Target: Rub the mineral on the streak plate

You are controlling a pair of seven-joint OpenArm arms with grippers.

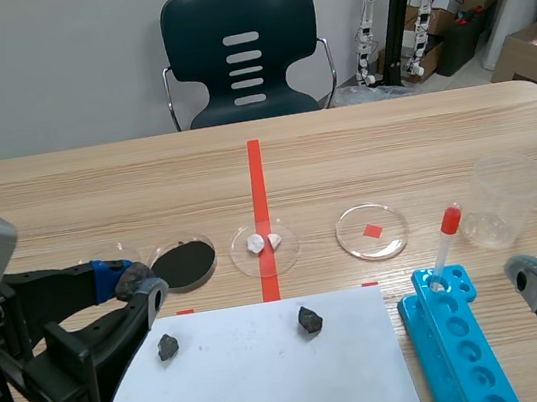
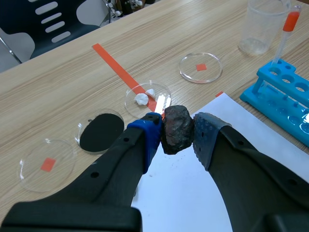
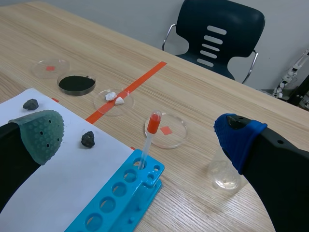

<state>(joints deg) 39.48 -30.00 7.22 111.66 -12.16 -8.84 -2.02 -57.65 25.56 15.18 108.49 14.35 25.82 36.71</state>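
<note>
Mineral, dark lumpy rock (image 2: 176, 126), is pinched btw left gripper (image 2: 176, 131) fingers at lower left of scene frame, right gripper (image 3: 140, 136) fingers spread w/ nothing held; best bet: lower it onto white flat sheet (image 1: 266, 388) on wooden worktop (image 1: 391, 142), press firm, drag short strokes w/o slipping.

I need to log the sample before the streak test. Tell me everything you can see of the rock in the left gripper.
The rock is a dark grey-black lump with a faint brownish tinge. Its surface is rough and uneven, with a dull sheen in spots. The left gripper clamps it between a plain blue pad and a grey dotted pad, one on each side. It appears lifted over the edge of the white paper sheet, and only the pads can be seen touching it. Its underside is hidden.
</note>
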